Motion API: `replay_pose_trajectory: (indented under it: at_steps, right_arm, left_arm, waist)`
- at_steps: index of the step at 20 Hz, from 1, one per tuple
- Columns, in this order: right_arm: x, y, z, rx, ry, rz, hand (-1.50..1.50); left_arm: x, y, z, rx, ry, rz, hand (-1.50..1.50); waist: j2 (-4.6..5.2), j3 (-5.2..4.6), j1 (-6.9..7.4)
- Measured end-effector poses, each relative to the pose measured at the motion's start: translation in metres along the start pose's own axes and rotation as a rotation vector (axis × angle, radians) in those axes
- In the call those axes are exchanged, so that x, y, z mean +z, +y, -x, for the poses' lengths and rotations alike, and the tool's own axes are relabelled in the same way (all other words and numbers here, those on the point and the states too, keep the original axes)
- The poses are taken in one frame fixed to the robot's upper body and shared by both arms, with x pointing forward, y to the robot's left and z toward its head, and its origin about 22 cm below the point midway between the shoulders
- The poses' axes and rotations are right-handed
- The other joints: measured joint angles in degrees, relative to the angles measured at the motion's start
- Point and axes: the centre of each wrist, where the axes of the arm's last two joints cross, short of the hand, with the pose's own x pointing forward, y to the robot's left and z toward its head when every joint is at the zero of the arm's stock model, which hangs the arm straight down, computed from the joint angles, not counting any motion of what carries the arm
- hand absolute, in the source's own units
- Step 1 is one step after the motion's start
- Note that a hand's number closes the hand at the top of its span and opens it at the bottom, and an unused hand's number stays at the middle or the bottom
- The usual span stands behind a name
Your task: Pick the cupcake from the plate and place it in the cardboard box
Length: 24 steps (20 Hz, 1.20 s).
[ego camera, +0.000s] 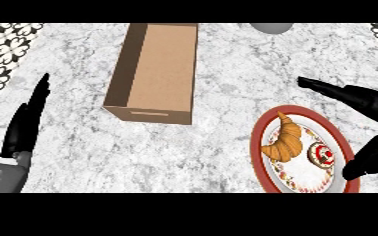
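Note:
A small cupcake with white frosting and a red top sits on the right side of a red-rimmed plate at the lower right. A croissant lies beside it on the same plate. The open cardboard box stands at the upper middle of the counter, with nothing visible inside. My right hand hovers open over the plate's right edge, fingers stretched to the upper left and thumb low beside the cupcake, touching neither. My left hand rests open at the left edge, fingers up.
A grey round object shows at the top edge, right of the box. A patterned black-and-white surface borders the marble counter at the upper left. Bare counter lies between the box and the plate.

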Motion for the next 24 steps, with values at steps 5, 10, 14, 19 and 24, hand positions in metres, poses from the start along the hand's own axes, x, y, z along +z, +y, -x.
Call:
replay_pose_trajectory:
  at_steps: [5, 10, 14, 19, 24]
  right_arm:
    - [-0.004, -0.009, -0.015, 0.249, 0.047, -0.139, -1.5]
    - [-0.004, -0.003, -0.011, 0.452, 0.094, -0.33, -1.5]
    - [0.001, 0.006, 0.007, 0.554, 0.129, -0.468, -1.5]
    - [0.002, 0.007, 0.032, 0.617, 0.16, -0.584, -1.5]
    - [-0.007, 0.008, 0.055, 0.657, 0.163, -0.649, -1.5]
  left_arm:
    - [-0.002, -0.003, -0.003, -0.008, -0.006, 0.007, 0.0]
    - [-0.004, -0.004, -0.005, -0.016, -0.01, 0.015, 0.0]
    - [-0.005, -0.005, -0.002, -0.02, -0.002, 0.011, 0.0]
    - [-0.003, -0.003, -0.002, -0.02, 0.005, 0.008, 0.0]
    - [-0.003, 0.002, 0.0, -0.024, 0.014, 0.002, 0.0]
  waist:
    - [0.03, -0.14, 0.85]
    - [0.07, -0.33, 1.32]
    - [-0.02, -0.46, 1.18]
    - [-0.37, -0.55, 0.64]
    - [-0.64, -0.6, -0.37]
